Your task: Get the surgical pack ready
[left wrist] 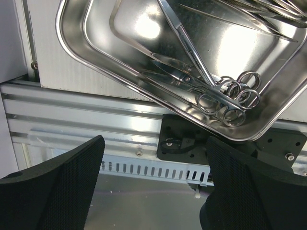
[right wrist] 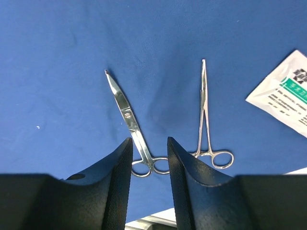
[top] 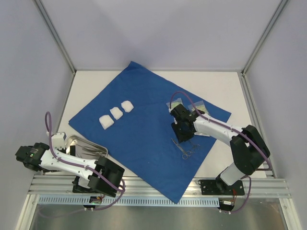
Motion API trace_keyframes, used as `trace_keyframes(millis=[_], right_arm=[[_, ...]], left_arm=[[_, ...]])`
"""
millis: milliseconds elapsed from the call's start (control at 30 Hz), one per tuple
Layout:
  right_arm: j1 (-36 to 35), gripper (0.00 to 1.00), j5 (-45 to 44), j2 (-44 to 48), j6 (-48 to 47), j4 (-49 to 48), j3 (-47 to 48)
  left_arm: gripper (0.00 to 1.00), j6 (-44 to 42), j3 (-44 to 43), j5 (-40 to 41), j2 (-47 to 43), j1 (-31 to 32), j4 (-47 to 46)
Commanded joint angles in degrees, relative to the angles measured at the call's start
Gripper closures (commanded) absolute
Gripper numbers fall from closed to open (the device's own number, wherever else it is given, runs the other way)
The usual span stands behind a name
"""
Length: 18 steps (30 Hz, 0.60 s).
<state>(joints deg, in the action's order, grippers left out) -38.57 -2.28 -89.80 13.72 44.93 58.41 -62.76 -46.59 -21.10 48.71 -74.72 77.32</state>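
The white bench carries a royal-blue drape, spread flat and turned at an angle to the bench's sides. The drape's near corner lies over the aluminium rail along the front edge. A steel tray sits on the bench just beside the drape's left edge.

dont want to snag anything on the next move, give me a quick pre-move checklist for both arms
1. Is the surgical pack drape spread flat on the table: ok.
2. Is the right gripper open with nothing clamped: ok.
3. Do the scissors lie apart from the forceps: ok.
4. Is the left gripper open and off the tray: ok.
5. Are the three gauze pads on the drape, away from both arms: ok.
6. Right gripper's height above the scissors: cannot tell.
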Motion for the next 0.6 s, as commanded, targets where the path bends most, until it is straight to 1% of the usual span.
trace_keyframes(millis=[0, 367, 567], right_arm=[[0.2, 0.63, 3.7, -1.2, -1.7, 0.3, -0.6], [-0.2, 0.57, 3.4, -5.3, -1.1, 0.4, -3.2], [-2.1, 0.56, 2.6, -7.8, -0.6, 0.0, -2.5]], left_arm=[[0.05, -1.4, -1.8, -1.4, -0.2, -0.4, 2.7], [0.05, -0.9, -1.9, -2.8, 0.4, -0.4, 3.1], [0.05, -1.0, -2.1, -2.7, 0.3, -0.3, 3.3]])
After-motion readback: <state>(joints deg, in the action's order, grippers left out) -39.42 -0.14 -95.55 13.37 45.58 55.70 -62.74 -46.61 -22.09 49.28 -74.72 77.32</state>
